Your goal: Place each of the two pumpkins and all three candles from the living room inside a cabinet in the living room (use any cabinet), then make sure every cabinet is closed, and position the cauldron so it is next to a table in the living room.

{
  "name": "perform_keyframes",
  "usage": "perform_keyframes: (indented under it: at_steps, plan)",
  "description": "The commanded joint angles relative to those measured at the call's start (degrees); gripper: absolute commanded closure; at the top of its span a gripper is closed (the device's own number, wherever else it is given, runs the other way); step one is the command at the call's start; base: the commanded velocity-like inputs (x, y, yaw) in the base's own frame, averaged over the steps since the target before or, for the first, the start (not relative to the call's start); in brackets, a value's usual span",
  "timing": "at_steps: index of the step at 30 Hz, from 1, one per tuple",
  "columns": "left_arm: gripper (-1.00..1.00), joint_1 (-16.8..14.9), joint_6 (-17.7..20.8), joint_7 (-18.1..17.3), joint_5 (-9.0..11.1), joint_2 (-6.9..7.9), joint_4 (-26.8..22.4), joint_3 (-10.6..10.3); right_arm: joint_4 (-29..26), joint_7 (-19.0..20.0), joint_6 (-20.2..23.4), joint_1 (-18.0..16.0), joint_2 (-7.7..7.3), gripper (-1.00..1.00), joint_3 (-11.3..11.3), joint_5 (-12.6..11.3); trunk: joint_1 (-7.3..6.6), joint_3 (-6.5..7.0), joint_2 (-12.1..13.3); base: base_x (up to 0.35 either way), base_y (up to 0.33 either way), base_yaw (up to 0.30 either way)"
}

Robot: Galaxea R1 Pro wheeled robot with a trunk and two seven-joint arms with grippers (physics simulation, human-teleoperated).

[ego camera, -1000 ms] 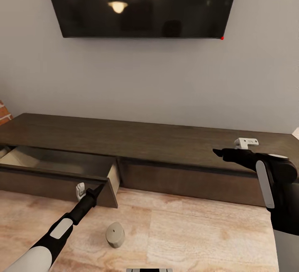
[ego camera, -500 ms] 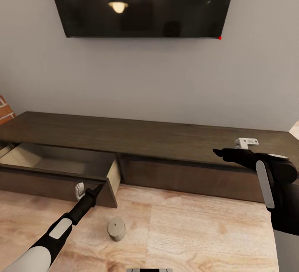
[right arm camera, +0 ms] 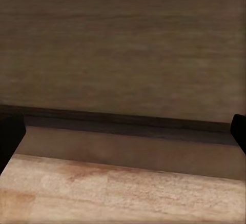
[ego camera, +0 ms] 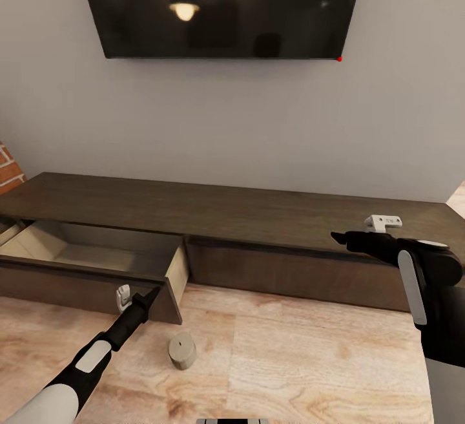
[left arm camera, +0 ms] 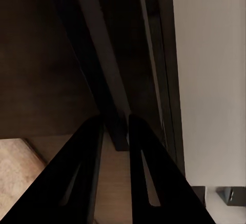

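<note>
The long dark-brown cabinet (ego camera: 258,214) runs along the wall, its left drawer (ego camera: 97,253) pulled out and showing a pale inside with nothing visible in it. My left gripper (ego camera: 155,293) is at the right end of the drawer front (ego camera: 77,285). In the left wrist view its fingers (left arm camera: 89,172) stand nearly together around that panel's edge. One squat tan candle (ego camera: 182,351) lies on the wood floor just right of my left arm. My right gripper (ego camera: 337,236) hovers before the cabinet's shut right front, and the wrist view shows it (right arm camera: 123,134) wide open. Pumpkins, cauldron and table are out of view.
A dark wall-mounted TV (ego camera: 223,7) hangs above the cabinet. A strip of brick wall (ego camera: 8,175) shows at the far left. Light wood floor (ego camera: 310,359) spreads in front of the cabinet.
The whole picture shifted slightly, so the camera moved back. The drawer shows a little more of its inside, and the left gripper stays at its front. The candle sits higher in the picture.
</note>
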Motion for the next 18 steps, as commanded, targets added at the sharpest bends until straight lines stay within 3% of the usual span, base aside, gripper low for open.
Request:
perform_keyframes:
  at_steps: [1,2,3,18]
  plan:
    - [1.00,0.0,0.1,-1.8,-0.3,-0.97,-0.1,-0.9,0.0,0.0,0.0,0.0,0.00,-1.00,0.0,0.0,-0.01,0.01,0.0,-0.002,0.000,0.000]
    - [1.00,0.0,0.1,-1.8,-0.3,-0.98,-0.1,-0.9,0.0,0.0,0.0,0.0,0.00,-1.00,0.0,0.0,-0.01,0.01,0.0,-0.001,0.000,0.000]
    - [-1.00,0.0,0.1,-1.8,-0.3,-0.98,-0.1,-0.9,0.0,0.0,0.0,0.0,0.00,-1.00,0.0,0.0,-0.01,0.01,0.0,-0.001,0.000,0.000]
    - [-1.00,0.1,0.0,-2.0,-0.3,-0.99,-0.3,-1.0,0.0,0.0,0.0,0.0,0.00,-1.00,0.0,0.0,-0.01,0.01,0.0,0.000,0.000,0.000]
